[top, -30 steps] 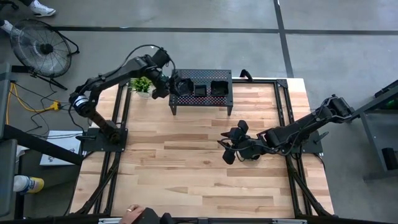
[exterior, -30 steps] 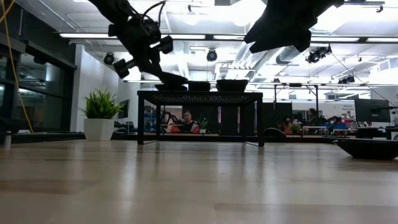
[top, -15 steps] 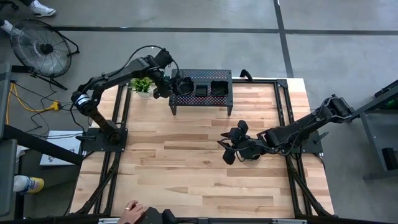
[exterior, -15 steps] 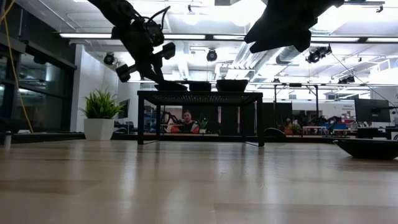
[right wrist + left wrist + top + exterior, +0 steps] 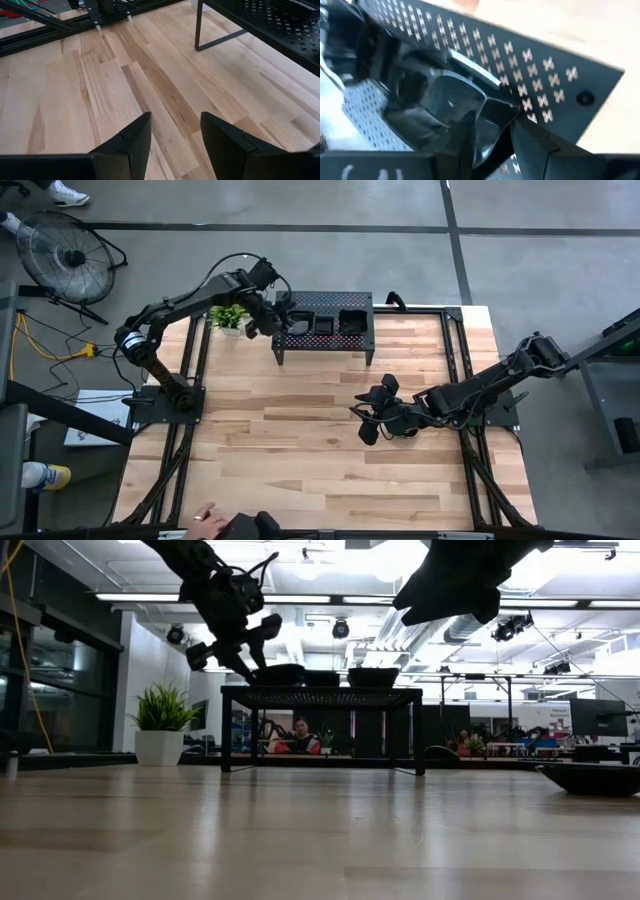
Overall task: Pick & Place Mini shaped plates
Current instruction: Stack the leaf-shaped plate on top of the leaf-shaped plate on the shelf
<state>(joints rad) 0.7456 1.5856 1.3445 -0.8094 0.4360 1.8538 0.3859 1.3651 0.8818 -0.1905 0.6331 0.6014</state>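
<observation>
Three mini shaped plates (image 5: pixel 322 325) sit in a row on top of the black perforated stand (image 5: pixel 325 340) at the table's far side. The leftmost, a glossy black dish (image 5: pixel 452 102), rests on the stand's left end (image 5: pixel 278 671). My left gripper (image 5: pixel 492 137) is open at that end, slanting down, with its fingers on either side of the dish's near rim. My right gripper (image 5: pixel 368 420) hangs open above bare wood right of the table's middle, holding nothing (image 5: pixel 175 135). Another dark shallow dish (image 5: pixel 590 778) lies on the table at the right. My left gripper has its fingers (image 5: pixel 462 145) apart, on either side of the near rim (image 5: pixel 487 127) of the leftmost dish. It comes slanting down from the table's left. Whether either finger touches the rim, I cannot tell. The dish rests flat on the stand.
A small potted plant (image 5: pixel 228 315) stands at the far left, beside my left arm. The stand's thin legs (image 5: pixel 197 25) reach down to the wood. A person's hand (image 5: pixel 205 515) shows at the near edge. Open wood (image 5: pixel 290 440) lies between the stand and the near edge.
My left gripper has set the leftmost dish down on the stand's left end, rolled its wrist a little, and parted its fingers. The dish now lies flat on the stand, where before it hung just above it.
</observation>
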